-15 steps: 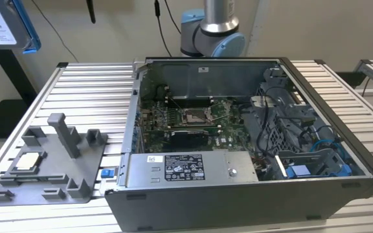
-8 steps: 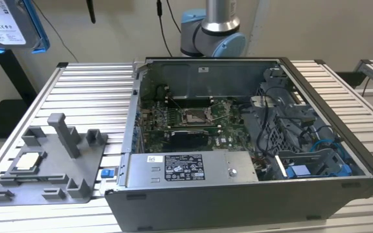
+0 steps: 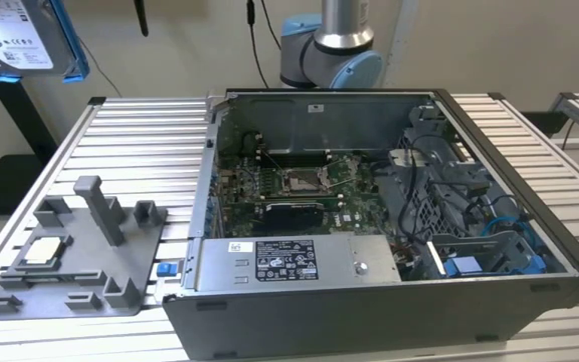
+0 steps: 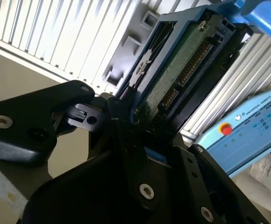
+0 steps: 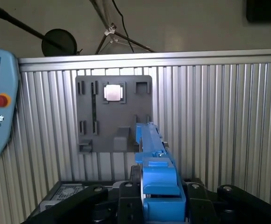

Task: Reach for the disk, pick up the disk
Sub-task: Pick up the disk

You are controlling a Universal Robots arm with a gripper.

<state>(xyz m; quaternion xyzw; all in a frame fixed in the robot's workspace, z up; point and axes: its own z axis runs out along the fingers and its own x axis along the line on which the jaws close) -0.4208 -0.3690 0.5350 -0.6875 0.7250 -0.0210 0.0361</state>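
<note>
Held the disk (image 5: 152, 144) clamped edgewise in the gripper (image 5: 159, 191), above the table (image 5: 219, 116). Needed a firm, centred grip.

No wording is legible on the white label of the disk (image 3: 18, 38) or the power supply sticker (image 3: 284, 260).

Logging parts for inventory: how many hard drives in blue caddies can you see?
1. The disk is held in the air at the exterior view's upper left, clamped in the pincer. Others may be hidden inside the computer case.
</note>
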